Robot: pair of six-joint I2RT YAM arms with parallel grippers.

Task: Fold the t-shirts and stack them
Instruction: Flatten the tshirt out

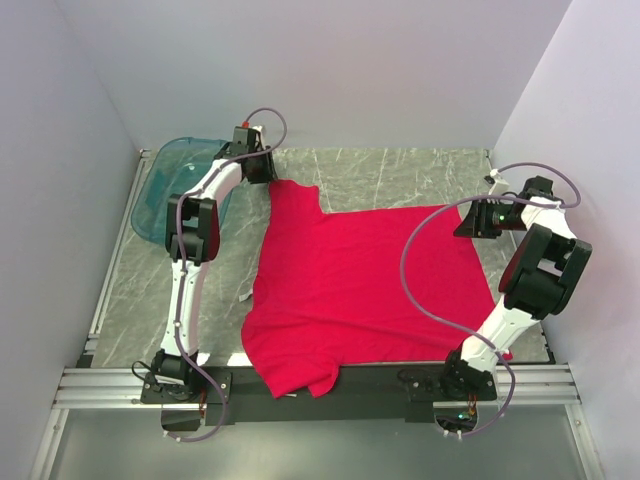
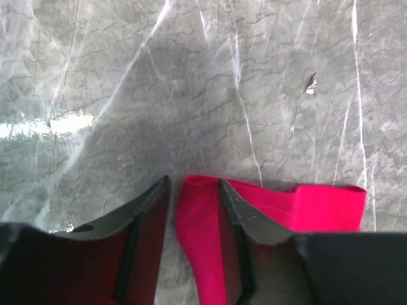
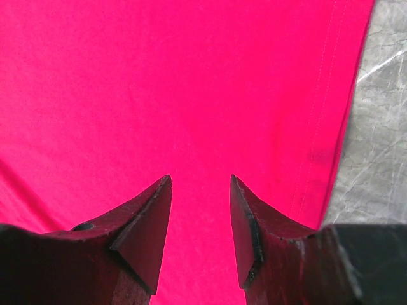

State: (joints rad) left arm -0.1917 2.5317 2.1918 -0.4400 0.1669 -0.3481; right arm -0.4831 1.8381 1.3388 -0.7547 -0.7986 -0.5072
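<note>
The left gripper [image 2: 194, 180] is seen with its two dark fingers apart, and a narrow fold of the plain bright red short-sleeved fabric t-shirt [image 2: 198, 248] lies in the gap between them, against the right finger and just clear of the left one. The right gripper [image 3: 200, 178] is likewise held with its jaws apart, poised over flat red cloth [image 3: 191, 82] close to a stitched hem, beyond which bare surface [image 3: 381, 127] is visible.

In the overhead view the left gripper [image 1: 262, 165] is placed at the shirt's far left corner and the right gripper [image 1: 468, 222] at its far right corner. The shirt [image 1: 350, 290] is spread across the middle of the grey marble-patterned tabletop [image 1: 400, 175], its near edge draped over the front rail.

A translucent teal plastic tub [image 1: 165, 185] is set in the far left corner, beside the left arm. The table is enclosed by plain white walls [image 1: 350, 70] on three sides.
</note>
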